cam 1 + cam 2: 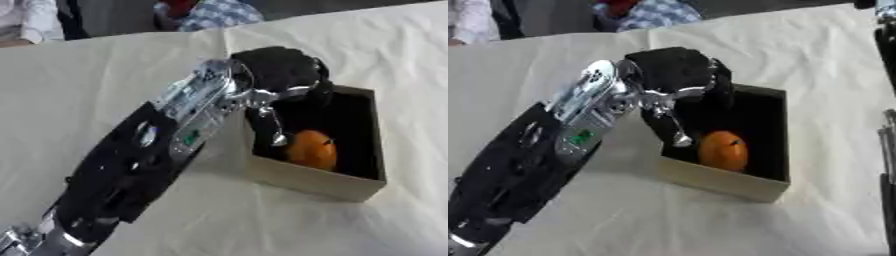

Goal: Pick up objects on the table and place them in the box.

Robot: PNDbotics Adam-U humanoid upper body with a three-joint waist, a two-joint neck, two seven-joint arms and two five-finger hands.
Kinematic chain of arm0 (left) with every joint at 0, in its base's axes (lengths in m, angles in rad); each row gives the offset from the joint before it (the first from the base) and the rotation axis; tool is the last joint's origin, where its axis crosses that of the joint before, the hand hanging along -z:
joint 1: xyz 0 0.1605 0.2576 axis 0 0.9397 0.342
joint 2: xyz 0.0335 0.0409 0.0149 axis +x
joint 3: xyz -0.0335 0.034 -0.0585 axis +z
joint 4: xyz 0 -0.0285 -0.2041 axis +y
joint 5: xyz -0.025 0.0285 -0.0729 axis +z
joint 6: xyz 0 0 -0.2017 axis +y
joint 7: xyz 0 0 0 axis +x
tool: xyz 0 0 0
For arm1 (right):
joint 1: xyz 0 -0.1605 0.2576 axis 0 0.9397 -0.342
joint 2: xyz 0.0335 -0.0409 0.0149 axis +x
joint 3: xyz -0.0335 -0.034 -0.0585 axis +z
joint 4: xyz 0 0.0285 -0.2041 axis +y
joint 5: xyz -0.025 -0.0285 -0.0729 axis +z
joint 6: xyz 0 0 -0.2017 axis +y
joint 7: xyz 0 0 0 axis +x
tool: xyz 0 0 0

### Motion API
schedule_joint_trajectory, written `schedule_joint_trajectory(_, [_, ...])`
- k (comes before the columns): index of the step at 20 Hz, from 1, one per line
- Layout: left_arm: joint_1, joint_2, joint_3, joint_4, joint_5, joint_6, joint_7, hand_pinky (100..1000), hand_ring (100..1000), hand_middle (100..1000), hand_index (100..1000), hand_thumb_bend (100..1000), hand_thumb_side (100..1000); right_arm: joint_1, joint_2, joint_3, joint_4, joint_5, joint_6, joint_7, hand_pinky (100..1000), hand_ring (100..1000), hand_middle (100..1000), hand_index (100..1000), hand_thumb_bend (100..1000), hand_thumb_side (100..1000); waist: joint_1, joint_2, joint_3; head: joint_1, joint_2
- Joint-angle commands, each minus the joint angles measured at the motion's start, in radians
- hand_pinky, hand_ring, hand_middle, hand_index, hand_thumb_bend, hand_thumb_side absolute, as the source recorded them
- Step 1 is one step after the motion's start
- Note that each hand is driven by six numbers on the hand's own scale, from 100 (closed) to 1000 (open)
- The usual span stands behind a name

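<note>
Left eye view: left hand is held over far-left corner of box, back of hand up; finger state cannot be told. Orange is seen inside box, just below and right of hand.

Right eye view: right arm is seen at right edge only, hand partly in view. Left hand is judged nearer to box.

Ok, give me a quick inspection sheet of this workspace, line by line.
Surface: table under a cream cloth, wrinkled.
Job's things: box, open, black inside; orange round object lies in it.
Clutter: nothing seen.
Hands: left hand over the box's far left corner, fingers pointing down into it; whether it holds anything cannot be told. The right hand is partly seen; a dark part of the right arm shows at the right edge.
Cables: nothing seen.
Surroundings: people at the far edge, not touching anything.
</note>
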Motion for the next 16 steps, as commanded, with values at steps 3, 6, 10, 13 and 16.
schedule_joint_trajectory(3, [-0.026,0.046,0.073,-0.122,0.041,0.065,0.107,475,643,642,737,359,168,-0.009,-0.014,-0.010,-0.018,-0.003,-0.001,-0.006,599,681,548,799,100,787,-0.010,-0.021,0.002,-0.002,-0.006])
schedule_joint_trajectory(6, [-0.027,0.076,0.101,-0.181,0.076,0.098,0.140,459,629,627,727,348,178,-0.008,-0.017,-0.012,-0.018,-0.001,-0.001,-0.008,599,681,548,799,100,786,-0.010,-0.023,0.006,-0.007,-0.003])
schedule_joint_trajectory(10, [-0.001,0.175,0.176,-0.309,0.177,0.161,0.193,458,622,620,727,363,245,-0.005,-0.027,-0.018,-0.018,0.006,-0.002,-0.013,601,682,549,799,100,784,-0.007,-0.029,0.018,-0.024,0.001])
schedule_joint_trajectory(13, [0.038,0.260,0.237,-0.393,0.257,0.224,0.246,464,622,621,731,371,311,-0.005,-0.033,-0.021,-0.018,0.012,-0.003,-0.015,602,683,551,799,100,782,-0.007,-0.033,0.028,-0.035,0.004])
schedule_joint_trajectory(16, [0.089,0.335,0.291,-0.459,0.313,0.274,0.305,460,618,620,732,375,332,-0.005,-0.038,-0.023,-0.018,0.016,-0.004,-0.017,602,683,551,798,100,781,-0.010,-0.034,0.037,-0.045,0.005])
